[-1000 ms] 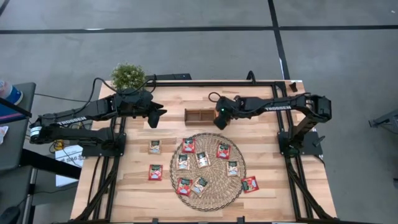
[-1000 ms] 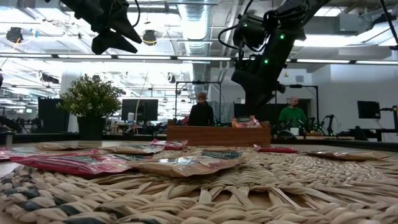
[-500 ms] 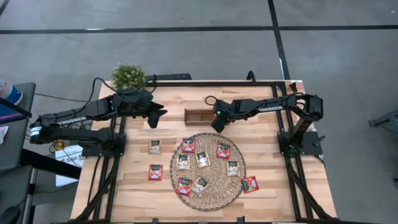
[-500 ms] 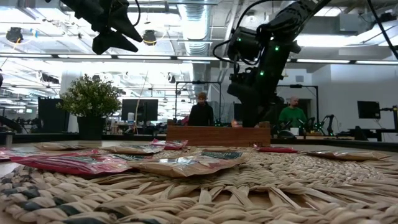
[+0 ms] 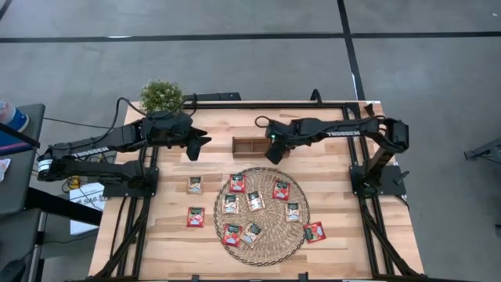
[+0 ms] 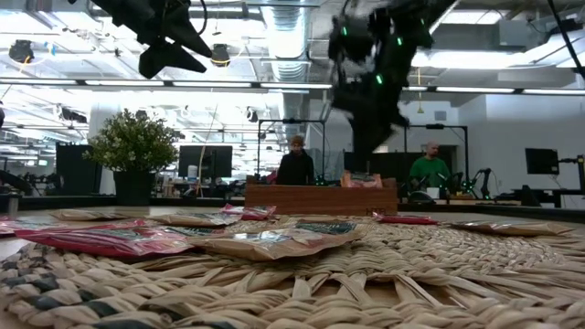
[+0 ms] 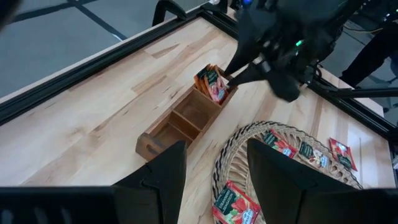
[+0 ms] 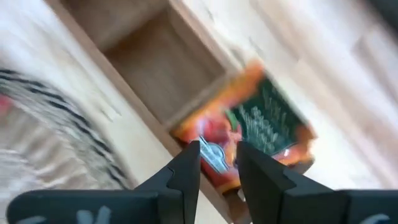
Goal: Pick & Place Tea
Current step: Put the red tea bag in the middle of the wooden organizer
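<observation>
Right wrist view: the right gripper (image 8: 217,163) stands with its jaws slightly parted and nothing between them; red-orange tea sachets (image 8: 255,134) lie just beyond the fingertips, in the end compartment of the wooden tray (image 8: 158,62).
Left wrist view: the left gripper (image 7: 214,174) has its jaws partly open and empty; the tray (image 7: 186,112) lies well ahead of them.
High view: loose sachets (image 5: 256,200) lie on the wicker mat (image 5: 301,227) and table (image 5: 168,235), well apart from both jaws.
</observation>
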{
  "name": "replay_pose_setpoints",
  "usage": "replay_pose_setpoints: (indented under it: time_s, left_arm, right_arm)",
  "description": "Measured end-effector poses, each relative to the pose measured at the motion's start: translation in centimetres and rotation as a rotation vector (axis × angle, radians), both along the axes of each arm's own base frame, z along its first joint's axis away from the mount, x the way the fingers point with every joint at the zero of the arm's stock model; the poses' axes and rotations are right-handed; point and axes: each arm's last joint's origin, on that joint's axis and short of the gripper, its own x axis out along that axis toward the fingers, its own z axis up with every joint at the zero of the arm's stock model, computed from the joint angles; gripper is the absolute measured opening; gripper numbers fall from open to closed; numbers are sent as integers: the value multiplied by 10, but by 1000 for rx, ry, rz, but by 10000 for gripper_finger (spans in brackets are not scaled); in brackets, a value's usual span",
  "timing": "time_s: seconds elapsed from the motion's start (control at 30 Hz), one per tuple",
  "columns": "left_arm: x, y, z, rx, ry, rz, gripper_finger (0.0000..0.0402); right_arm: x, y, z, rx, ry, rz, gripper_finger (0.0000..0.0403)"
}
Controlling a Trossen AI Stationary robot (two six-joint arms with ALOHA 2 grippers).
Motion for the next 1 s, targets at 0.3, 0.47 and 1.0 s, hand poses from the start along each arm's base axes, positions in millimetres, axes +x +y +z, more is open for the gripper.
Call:
replay_pose_setpoints:
  time_s: [0.3,0.47,1.0]
  left_arm:
    - [0,-1,-1,-15,3,-27,161]
    - [-1,-7,-6,-76,48,-126,161]
    - [3,-39,-9,-107,94,-286,161]
  right_arm:
    - [-5,16,74,-84,69,103,98]
    - [-33,58,102,-4,24,205,98]
    - [-116,200,98,217,-98,57,98]
